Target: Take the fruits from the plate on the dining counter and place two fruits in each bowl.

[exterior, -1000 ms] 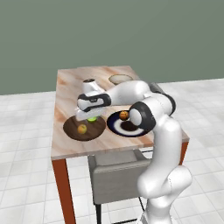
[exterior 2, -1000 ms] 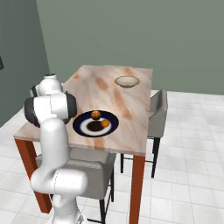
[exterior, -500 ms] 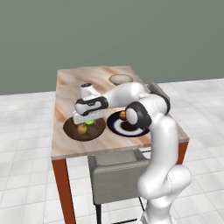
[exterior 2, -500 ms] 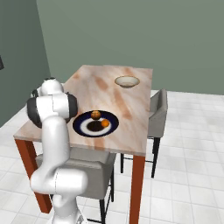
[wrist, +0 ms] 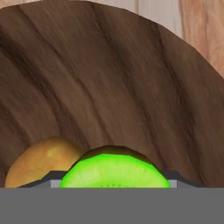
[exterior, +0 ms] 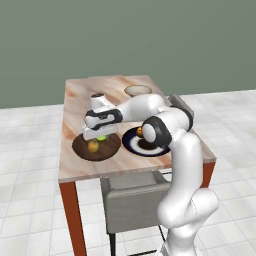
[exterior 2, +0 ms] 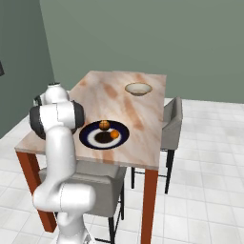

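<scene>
End effector (exterior: 101, 137) lower over wooden bowl (exterior: 80, 147), green fruit (wrist: 114, 170) between fingers.

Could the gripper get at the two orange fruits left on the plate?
Probably yes. The orange fruits lie uncovered on the plate, beside the wooden bowl where the gripper hangs. But a green fruit sits between its fingers.

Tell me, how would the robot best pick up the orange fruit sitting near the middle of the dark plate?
Probably from straight above, with the pincer closing across the widest part of the orange fruit. It is small and round, so any pair of opposite sides should do. It lies on the flat plate, whose low rim leaves the sides open to the fingers. The second orange fruit sits apart, leaving room for the fingers.
</scene>
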### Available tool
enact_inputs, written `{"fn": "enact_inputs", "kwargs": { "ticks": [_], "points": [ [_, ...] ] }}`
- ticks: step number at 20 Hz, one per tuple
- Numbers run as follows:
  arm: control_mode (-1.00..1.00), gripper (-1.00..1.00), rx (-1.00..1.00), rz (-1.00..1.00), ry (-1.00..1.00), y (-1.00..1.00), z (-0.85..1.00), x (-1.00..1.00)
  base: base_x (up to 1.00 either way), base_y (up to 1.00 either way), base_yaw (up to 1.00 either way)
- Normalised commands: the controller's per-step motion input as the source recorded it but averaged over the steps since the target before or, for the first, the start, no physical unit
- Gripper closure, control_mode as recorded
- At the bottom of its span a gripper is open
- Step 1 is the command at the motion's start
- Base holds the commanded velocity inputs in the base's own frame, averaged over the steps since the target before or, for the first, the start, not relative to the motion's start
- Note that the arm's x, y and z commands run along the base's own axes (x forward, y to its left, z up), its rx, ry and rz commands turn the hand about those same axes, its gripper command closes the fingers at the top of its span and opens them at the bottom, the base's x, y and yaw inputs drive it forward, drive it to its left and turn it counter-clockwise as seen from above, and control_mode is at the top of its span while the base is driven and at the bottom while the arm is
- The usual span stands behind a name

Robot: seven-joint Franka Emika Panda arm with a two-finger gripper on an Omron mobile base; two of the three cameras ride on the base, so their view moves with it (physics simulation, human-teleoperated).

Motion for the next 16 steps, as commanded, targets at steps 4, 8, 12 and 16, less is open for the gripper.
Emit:
{"fn": "enact_inputs", "kwargs": {
  "ticks": [4,8,12,16],
  "points": [
    [-1.0,-1.0,0.0,0.0,0.0,0.0,0.05,-0.11,0.0,0.0,0.0],
    [-1.0,-1.0,0.0,-0.01,0.0,-0.12,0.23,-0.4,0.0,0.0,0.0],
    [-1.0,-1.0,0.01,-0.05,0.0,-0.28,0.25,-0.55,0.0,0.0,0.0],
    [-1.0,-1.0,0.05,-0.13,0.0,-0.73,0.2,-0.45,0.0,0.0,0.0]
  ]
}}
